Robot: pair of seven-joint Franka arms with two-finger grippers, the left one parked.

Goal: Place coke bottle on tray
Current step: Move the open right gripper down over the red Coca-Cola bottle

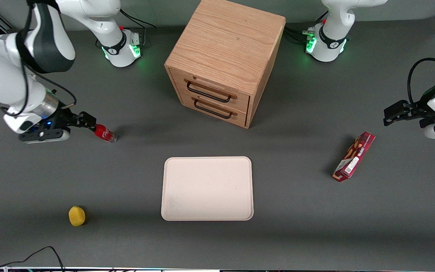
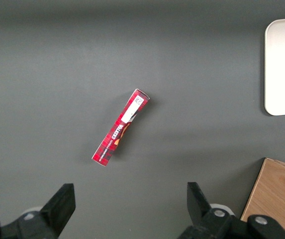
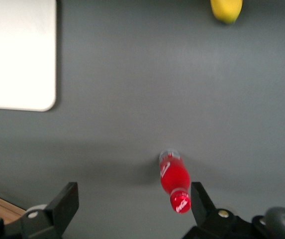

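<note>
Seen from the front, the coke bottle [image 1: 105,134] stands on the dark table [image 1: 296,234] toward the working arm's end, its red cap tipped toward the gripper [image 1: 88,121]. The gripper hangs well above the bottle's cap, and does not touch the bottle. The tray [image 1: 207,188] lies flat near the middle of the table, well apart from the bottle and nearer to the front camera than the wooden cabinet [image 1: 225,60]. The cabinet has two drawers with black handles. A small yellow ball-like thing [image 1: 76,215] sits nearer to the camera than the bottle, and a red snack box [image 1: 354,156] lies toward the parked arm's end of the table.

From the parked arm's wrist, the snack box [image 2: 121,128] lies slanted on the bare table, with a corner of the tray [image 2: 283,64] and an edge of the cabinet [image 2: 276,199] also in sight.

From the working arm's wrist, the bottle [image 3: 174,179] stands on the table with its cap appearing close to one finger [image 3: 202,204] of the gripper [image 3: 135,206]. The fingers are spread wide with nothing between them; the bottle is off to one side of the gap rather than centred in it. The tray [image 3: 18,55] shows pale and bare, well apart from the bottle, and the yellow thing [image 3: 226,10] appears at the picture's edge.
</note>
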